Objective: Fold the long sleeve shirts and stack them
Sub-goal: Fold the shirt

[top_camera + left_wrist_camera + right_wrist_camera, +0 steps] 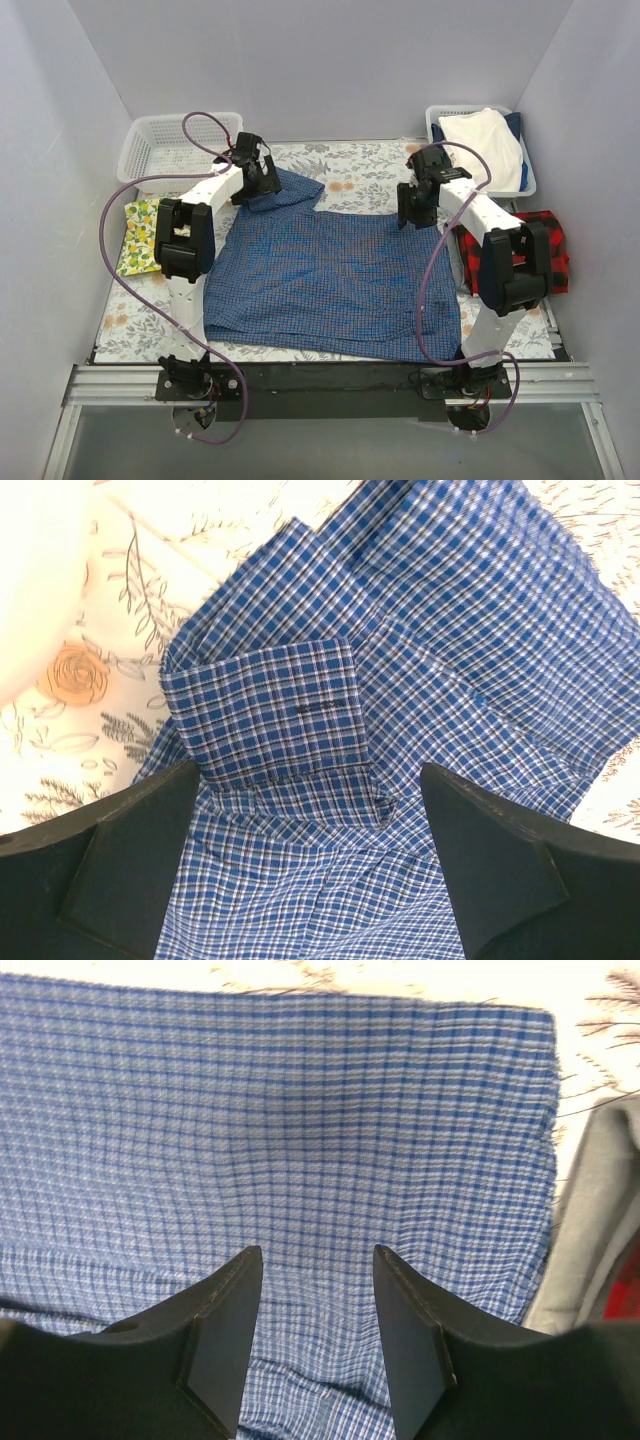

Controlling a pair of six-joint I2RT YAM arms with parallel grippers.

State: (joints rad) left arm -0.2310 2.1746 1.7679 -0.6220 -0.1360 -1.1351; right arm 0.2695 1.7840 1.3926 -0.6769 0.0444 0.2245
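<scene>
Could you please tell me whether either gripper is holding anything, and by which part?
Nothing is held: the left gripper stands open over the cuff of the blue shirt, the right gripper open above its body.

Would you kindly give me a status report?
Left claw open over cuff. Right claw open over blue shirt, spread out. Plaid shirt aside, right. No obstruction seen.
</scene>
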